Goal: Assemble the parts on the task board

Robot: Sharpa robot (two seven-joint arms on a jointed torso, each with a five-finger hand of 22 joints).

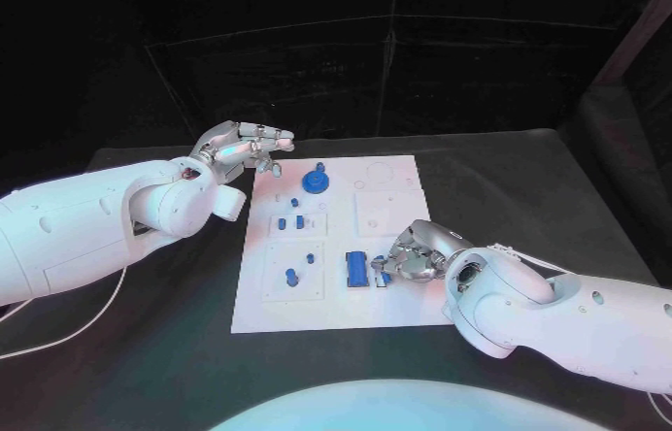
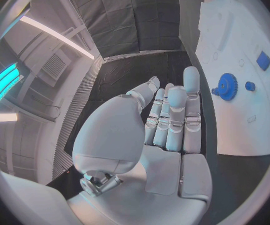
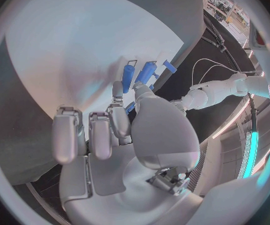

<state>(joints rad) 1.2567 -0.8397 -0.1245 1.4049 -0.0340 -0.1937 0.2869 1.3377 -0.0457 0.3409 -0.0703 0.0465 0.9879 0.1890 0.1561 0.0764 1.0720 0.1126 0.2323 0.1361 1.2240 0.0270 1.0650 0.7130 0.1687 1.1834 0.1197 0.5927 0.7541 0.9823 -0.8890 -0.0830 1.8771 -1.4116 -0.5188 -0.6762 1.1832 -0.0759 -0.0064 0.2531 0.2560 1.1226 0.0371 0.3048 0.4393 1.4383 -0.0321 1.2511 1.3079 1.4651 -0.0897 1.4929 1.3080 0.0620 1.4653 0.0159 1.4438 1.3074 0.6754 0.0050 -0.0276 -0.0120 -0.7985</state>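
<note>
1. Fingers of the silver left hand point(image 1: 250, 147) lay straight and side by side with nothing in them, held off the board's far-left corner over the black tabletop point(image 1: 168, 353); in the left wrist view the palm point(image 2: 166, 130) faced the board edge without touching it, probably parked so as to leave the working area free.

2. The white rectangular task board point(image 1: 336, 314) lay flat in the middle of the tabletop, its shallow recesses arranged in columns, so that each part has a seat.

3. Near the board's far edge lay the round blue toothed gear point(image 1: 317, 182), just beside the left hand yet apart from it; the left wrist view showed it lying flat on the board point(image 2: 226, 86).

4. Below it along the left column sat several small blue pegs point(image 1: 291, 223) in or on their recesses, and one more point(image 1: 291, 277) nearer the robot; whether they were fully seated was too small to tell.

5. The flat blue rectangular block point(image 1: 357, 269) lay in the near-centre of the board, with the silver right hand point(image 1: 406, 256) just beside it.

6. That right hand's fingers were curled above the board at the block's right edge; in the right wrist view its fingertips point(image 3: 117, 90) reached toward blue cylindrical pieces point(image 3: 137, 75), but whether they gripped one or were merely above it could not be told.

7. As a judgement, the step in hand was picking or seating a part at that spot; the block close alongside could be nudged by the fingers.
</note>
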